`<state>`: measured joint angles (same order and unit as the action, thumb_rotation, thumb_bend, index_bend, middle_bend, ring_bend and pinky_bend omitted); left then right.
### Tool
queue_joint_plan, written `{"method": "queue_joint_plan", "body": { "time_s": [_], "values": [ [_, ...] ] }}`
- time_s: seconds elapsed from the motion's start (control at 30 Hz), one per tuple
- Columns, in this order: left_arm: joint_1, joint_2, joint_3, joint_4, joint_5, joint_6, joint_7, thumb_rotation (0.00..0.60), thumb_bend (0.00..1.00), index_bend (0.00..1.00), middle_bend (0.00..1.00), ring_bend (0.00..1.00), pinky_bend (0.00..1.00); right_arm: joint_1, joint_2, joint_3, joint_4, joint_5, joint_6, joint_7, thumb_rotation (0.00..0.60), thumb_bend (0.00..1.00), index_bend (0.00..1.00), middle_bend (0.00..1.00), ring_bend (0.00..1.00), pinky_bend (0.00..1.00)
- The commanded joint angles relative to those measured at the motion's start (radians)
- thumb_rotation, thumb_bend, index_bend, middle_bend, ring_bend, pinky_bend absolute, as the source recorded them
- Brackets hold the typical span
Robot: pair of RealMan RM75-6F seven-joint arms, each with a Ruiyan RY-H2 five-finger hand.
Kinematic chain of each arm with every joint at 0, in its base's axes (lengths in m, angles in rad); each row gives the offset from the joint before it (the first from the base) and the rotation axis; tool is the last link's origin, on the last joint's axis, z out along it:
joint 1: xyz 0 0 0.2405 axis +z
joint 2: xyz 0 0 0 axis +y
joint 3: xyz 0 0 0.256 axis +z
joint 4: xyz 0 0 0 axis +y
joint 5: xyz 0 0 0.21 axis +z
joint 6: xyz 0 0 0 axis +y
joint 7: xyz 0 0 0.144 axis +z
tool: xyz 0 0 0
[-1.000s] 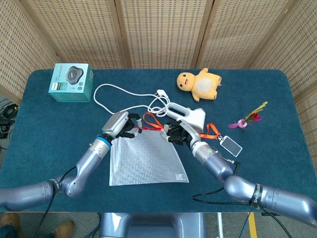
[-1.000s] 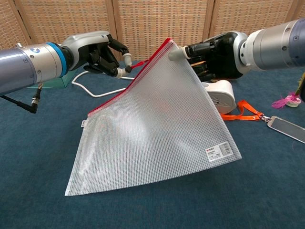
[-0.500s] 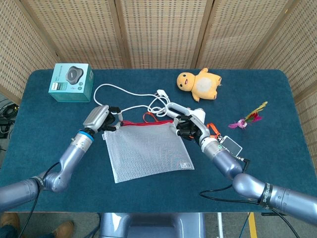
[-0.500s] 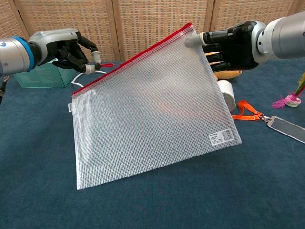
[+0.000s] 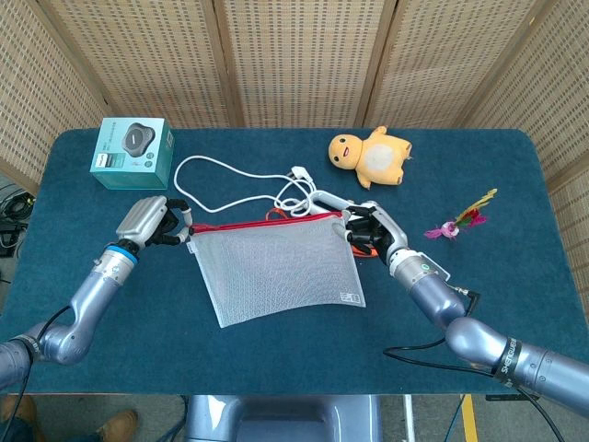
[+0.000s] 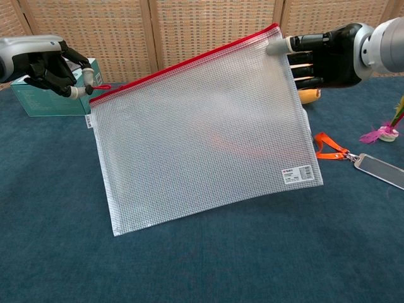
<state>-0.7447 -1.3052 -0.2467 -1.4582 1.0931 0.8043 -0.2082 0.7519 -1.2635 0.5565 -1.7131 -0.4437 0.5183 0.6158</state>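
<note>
One mesh zip pouch (image 6: 202, 129), red zipper edge up, held off the table's (image 5: 83, 249) middle, lower edge near the cloth. Left hand (image 6: 53, 66) pinches the zipper pull; right hand (image 6: 325, 57) clamps the opposite top corner. Likely mid zipper pull along the edge. Beyond: one teal box (image 5: 133, 152), one white cable (image 5: 230, 184), one plush toy (image 5: 373, 157), one orange lanyard (image 6: 334, 148).

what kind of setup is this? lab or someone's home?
Likely a lab or data-collection booth: woven rattan screen panels box in a dark blue cloth-covered table strewn with unrelated props, such as a yellow plush toy and a teal product box.
</note>
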Motion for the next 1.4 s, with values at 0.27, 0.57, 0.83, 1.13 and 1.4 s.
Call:
{"method": "queue_joint_plan", "body": {
  "time_s": [0.27, 0.57, 0.83, 1.13, 1.4],
  "values": [
    [0.035, 0.03, 0.03, 0.008, 0.039, 0.021, 0.0, 0.6, 0.86, 0.85, 1.0, 1.0, 1.0, 0.009, 0.029, -0.014, 0.015, 0.018, -0.016, 0.004, 0.6, 0.79, 0.75, 0.97, 0.88, 1.0],
    [0.054, 0.026, 0.032, 0.031, 0.035, 0.018, -0.035, 0.6, 0.82, 0.84, 1.0, 1.0, 1.0, 0.02, 0.035, -0.036, 0.025, 0.029, -0.021, 0.0, 0.6, 0.79, 0.75, 0.97, 0.88, 1.0],
    [0.057, 0.016, 0.033, 0.062, 0.093, -0.001, -0.127, 0.6, 0.04, 0.18, 1.0, 1.0, 1.0, 0.028, 0.031, -0.057, 0.041, 0.011, -0.039, -0.011, 0.6, 0.59, 0.63, 0.95, 0.88, 1.0],
    [0.075, 0.04, 0.037, 0.055, 0.135, 0.046, -0.122, 0.6, 0.0, 0.0, 0.82, 0.85, 0.94, 0.019, 0.017, -0.154, 0.018, -0.169, 0.134, -0.189, 0.6, 0.0, 0.0, 0.89, 0.85, 1.0],
    [0.181, 0.077, 0.07, -0.031, 0.163, 0.273, 0.068, 0.6, 0.0, 0.0, 0.0, 0.0, 0.02, -0.127, 0.026, -0.334, -0.007, -0.629, 0.51, -0.461, 0.6, 0.0, 0.03, 0.43, 0.43, 0.48]
  ]
}}
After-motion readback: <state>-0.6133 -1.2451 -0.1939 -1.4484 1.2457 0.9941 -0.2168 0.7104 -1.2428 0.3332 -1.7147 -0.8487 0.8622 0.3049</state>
